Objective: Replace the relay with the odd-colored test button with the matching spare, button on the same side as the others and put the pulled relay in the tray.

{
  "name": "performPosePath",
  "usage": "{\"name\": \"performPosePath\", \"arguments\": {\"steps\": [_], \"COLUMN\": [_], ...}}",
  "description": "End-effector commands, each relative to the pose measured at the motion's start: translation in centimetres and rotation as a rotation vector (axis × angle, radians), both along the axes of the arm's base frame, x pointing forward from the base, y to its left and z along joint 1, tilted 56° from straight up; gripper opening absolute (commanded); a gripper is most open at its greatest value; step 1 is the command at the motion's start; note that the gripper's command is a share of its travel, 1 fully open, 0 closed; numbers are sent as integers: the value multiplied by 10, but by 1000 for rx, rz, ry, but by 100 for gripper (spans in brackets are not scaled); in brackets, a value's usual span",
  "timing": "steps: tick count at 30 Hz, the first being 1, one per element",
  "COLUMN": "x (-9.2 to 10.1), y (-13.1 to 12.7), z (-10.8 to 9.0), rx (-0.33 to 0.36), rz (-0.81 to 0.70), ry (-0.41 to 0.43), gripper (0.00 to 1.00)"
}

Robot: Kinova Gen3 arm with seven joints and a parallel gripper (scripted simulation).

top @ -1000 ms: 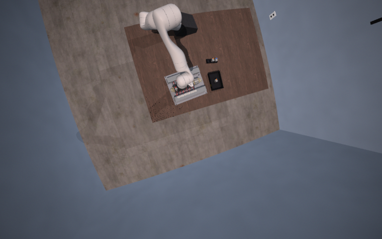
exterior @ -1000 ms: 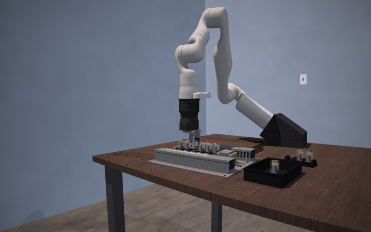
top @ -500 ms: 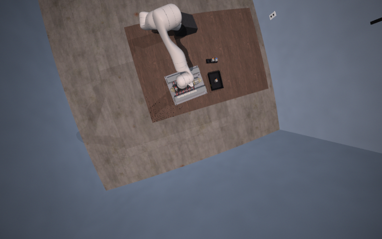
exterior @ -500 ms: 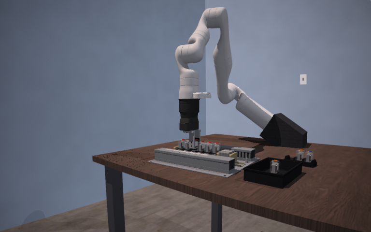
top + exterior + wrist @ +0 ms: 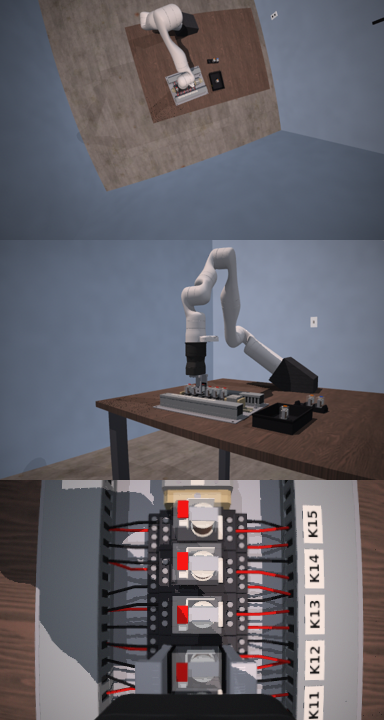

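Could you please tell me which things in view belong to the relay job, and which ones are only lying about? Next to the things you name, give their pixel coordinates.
For the job:
- clear relay with red button (image 5: pixel 195 672), held in the metal-fingered pincer (image 5: pixel 201 390) (image 5: pixel 197 662)
- row of red-button relays (image 5: pixel 216 392) (image 5: pixel 197 565)
- black open tray (image 5: pixel 210 82) (image 5: pixel 271 425)
- orange-button relay inside it (image 5: pixel 217 80) (image 5: pixel 284 412)

Only lying about:
- spare relays, orange-button (image 5: pixel 310 400) and blue-button (image 5: pixel 320 401)

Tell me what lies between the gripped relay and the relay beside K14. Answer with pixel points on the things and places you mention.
One red-buttoned relay (image 5: pixel 208 393) (image 5: pixel 210 615), beside label K13 (image 5: pixel 314 614); the wrist view shows it.
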State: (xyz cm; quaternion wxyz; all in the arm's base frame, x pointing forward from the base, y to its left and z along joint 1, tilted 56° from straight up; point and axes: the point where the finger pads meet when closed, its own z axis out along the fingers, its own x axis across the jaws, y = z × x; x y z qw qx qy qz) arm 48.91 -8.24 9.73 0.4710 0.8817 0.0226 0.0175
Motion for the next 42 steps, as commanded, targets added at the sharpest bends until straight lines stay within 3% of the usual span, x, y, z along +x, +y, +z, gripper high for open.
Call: {"name": "performPosePath", "arguments": {"steps": [1, 28, 29, 42], "x": [1, 1, 1, 1], "y": [-2, -9, -3, -3], "z": [-2, -7, -3, -3], "rx": [0, 1, 3, 3], "rz": [2, 2, 2, 2], "ry": [-1, 0, 0, 0], "gripper": [0, 0, 100, 100]}}
